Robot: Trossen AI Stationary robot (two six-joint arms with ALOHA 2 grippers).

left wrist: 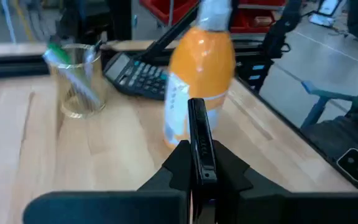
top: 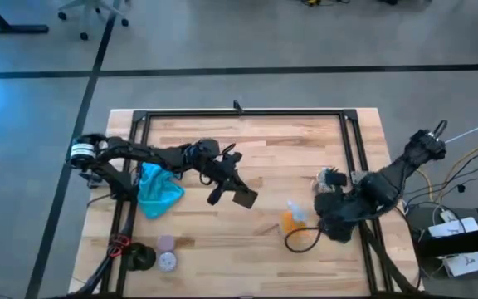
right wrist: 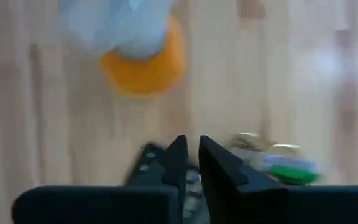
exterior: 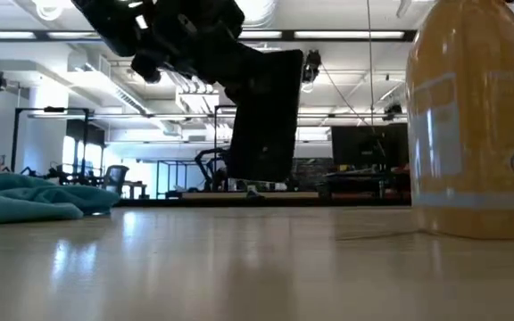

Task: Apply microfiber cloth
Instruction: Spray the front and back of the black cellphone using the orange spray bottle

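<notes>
The microfiber cloth [top: 158,189] lies crumpled on the table's left part, and also shows in the low view [exterior: 34,198]. My left gripper [top: 222,178] reaches toward the table's middle, just right of the cloth, and is shut on a black phone [top: 244,198], which hangs in the air [exterior: 266,116]. My right gripper [top: 324,216] hovers at the table's right, fingers close together with nothing between them [right wrist: 192,158]. It points down beside an orange bottle [top: 293,218]. My left gripper pinches the phone between its two fingers [left wrist: 174,169], one on each broad face, at one end [left wrist: 199,140]. The fingers come slanting down from the table's left. The phone is lifted clear of the table, standing nearly upright and slightly tilted [exterior: 261,134].
A glass with green pens [left wrist: 79,81] and a black calculator [left wrist: 135,74] sit behind the orange bottle [left wrist: 201,68] at the right. A black cable loop [top: 301,241] hangs from my right arm near the bottle. Small round lids [top: 167,252] and a dark round object [top: 139,257] lie near the front left.
</notes>
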